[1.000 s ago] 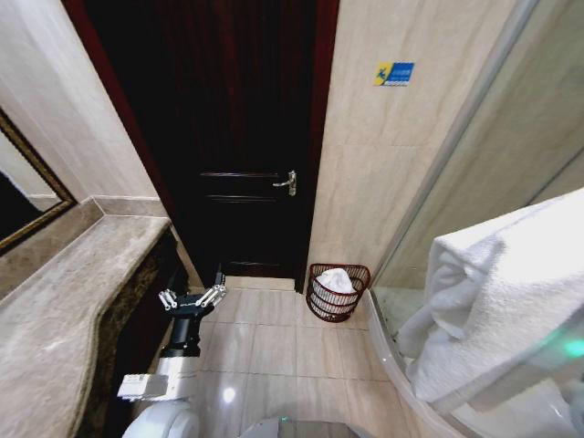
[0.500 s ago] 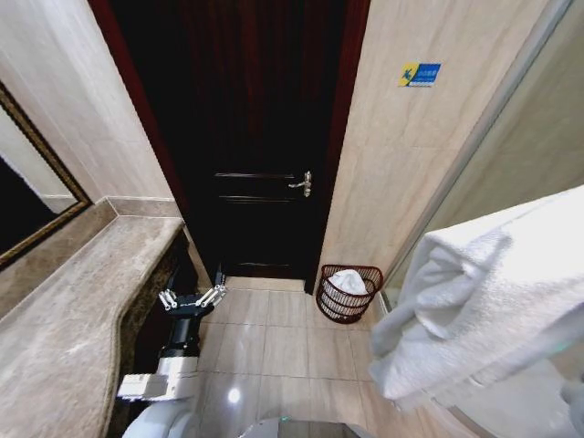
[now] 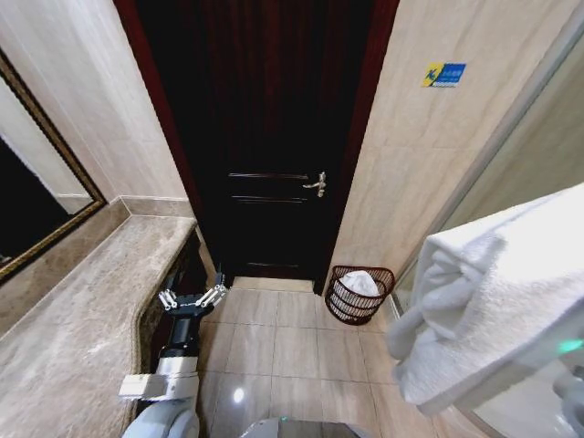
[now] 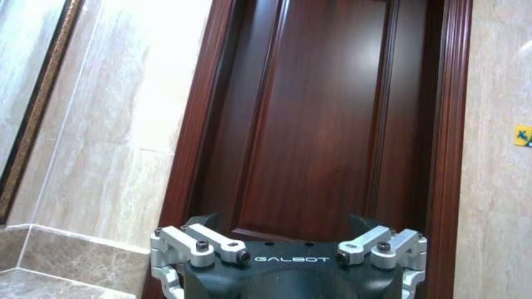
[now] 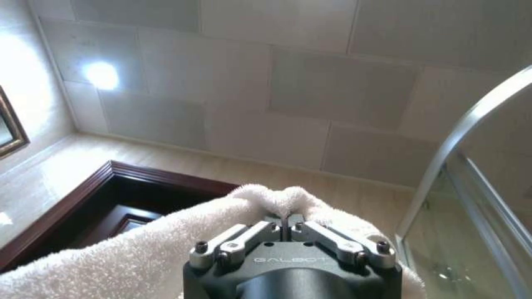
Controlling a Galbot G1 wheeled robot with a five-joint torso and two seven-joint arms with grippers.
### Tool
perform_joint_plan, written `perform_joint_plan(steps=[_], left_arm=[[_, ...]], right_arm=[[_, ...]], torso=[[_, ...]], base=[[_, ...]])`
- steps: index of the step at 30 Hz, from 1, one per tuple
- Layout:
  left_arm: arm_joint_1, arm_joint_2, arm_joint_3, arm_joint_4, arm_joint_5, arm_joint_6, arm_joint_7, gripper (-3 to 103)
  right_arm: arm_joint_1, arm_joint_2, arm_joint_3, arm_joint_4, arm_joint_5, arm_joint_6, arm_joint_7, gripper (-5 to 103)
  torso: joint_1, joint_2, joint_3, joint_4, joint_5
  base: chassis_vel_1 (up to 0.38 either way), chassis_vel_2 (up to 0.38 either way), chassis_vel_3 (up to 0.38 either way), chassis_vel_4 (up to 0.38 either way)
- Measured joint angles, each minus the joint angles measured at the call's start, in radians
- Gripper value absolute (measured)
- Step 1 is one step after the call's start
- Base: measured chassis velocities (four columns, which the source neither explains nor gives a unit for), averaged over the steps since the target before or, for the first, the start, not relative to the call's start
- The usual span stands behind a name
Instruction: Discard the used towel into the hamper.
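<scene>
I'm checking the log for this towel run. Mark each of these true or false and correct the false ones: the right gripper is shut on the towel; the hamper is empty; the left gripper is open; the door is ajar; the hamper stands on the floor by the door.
1. The right gripper is shut on the towel. True.
2. The hamper is empty. False: something white already lies in it.
3. The left gripper is open. True; it holds nothing, low beside the counter.
4. The door is ajar. False: it is closed.
5. The hamper stands on the floor by the door. True, against the tiled wall.
</scene>
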Motion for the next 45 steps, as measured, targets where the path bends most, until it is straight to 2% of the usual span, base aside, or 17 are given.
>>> perform_joint_plan(steps=[14,26,37,39,42,43,45], left_arm=[[0.000,0.000,0.000,0.000,0.000,0.000,0.000,100],[0.000,0.000,0.000,0.000,0.000,0.000,0.000,100],[0.000,0.000,0.000,0.000,0.000,0.000,0.000,100],[0.000,0.000,0.000,0.000,0.000,0.000,0.000,100],[0.000,0.000,0.000,0.000,0.000,0.000,0.000,100],[0.000,0.000,0.000,0.000,0.000,0.000,0.000,100],[0.000,0.000,0.000,0.000,0.000,0.000,0.000,100]], right_arm=[[-0.013,0.016,0.005,-0.007,-0.021,0.011,0.034,2],[-0.015,0.028,0.010,-0.002,-0.020,0.010,0.029,2],[-0.016,0.026,0.019,-0.008,-0.009,0.013,0.021,2],[-0.015,0.026,0.018,-0.010,-0.010,0.013,0.021,2],[-0.016,0.026,0.018,-0.011,-0.010,0.014,0.020,2],[-0.016,0.026,0.018,-0.015,-0.010,0.014,0.018,2],[-0.016,0.026,0.018,-0.019,-0.010,0.015,0.016,2]], torso=[[0.000,0.000,0.000,0.0000,-0.0006],[-0.001,0.000,0.000,0.0000,-0.0005],[0.000,-0.001,0.000,0.0002,-0.0008],[0.000,-0.001,0.000,0.0003,0.0003],[0.000,-0.001,0.000,0.0000,-0.0016],[0.000,-0.001,0.000,0.0001,0.0005],[0.000,-0.001,0.000,0.0001,-0.0002]], base=[[0.000,0.000,0.000,0.000],[-0.016,0.017,0.014,-0.012],[-0.161,0.148,0.159,-0.154],[-0.186,0.183,0.196,-0.202],[-0.202,0.191,0.203,-0.189],[-0.178,0.172,0.173,-0.169],[-0.178,0.171,0.164,-0.169]])
